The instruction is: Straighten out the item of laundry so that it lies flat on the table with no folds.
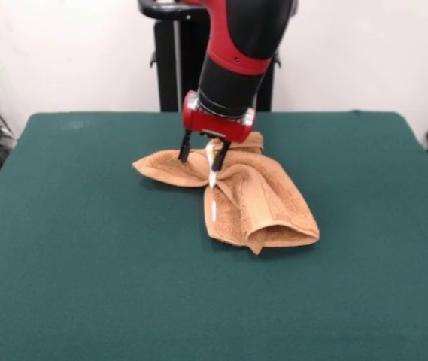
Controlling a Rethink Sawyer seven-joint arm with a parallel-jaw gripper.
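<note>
Hanging low over the rumpled towel (232,199), the claw (201,156) has its two dark fingers (184,147) spread fairly wide, with nothing visibly pinched between them; their tips sit at or just above the cloth's upper fold, and whether they touch it cannot be told. The towel lies on the green tabletop (86,263), directly beneath the claw and spilling out from it to both sides. One flap runs off past one finger, while the thicker, doubled bulk trails away from the other finger toward the camera, ending in a rolled lip. A small white tag (213,177) stands up just beside the nearer finger.

The step in hand looks like taking hold of a top layer so it can be drawn open. To do it well, the fingers should probably close on a single layer at an edge or corner, not on the stacked middle, or the whole bundle will drag along unfolded. The tag's edge, right by the claw, seems a fair landmark for a free hem. Lifting only slightly and pulling away from the heavy doubled part should let terry friction against the felt hold the rest in place. Too deep a bite risks catching both layers.
</note>
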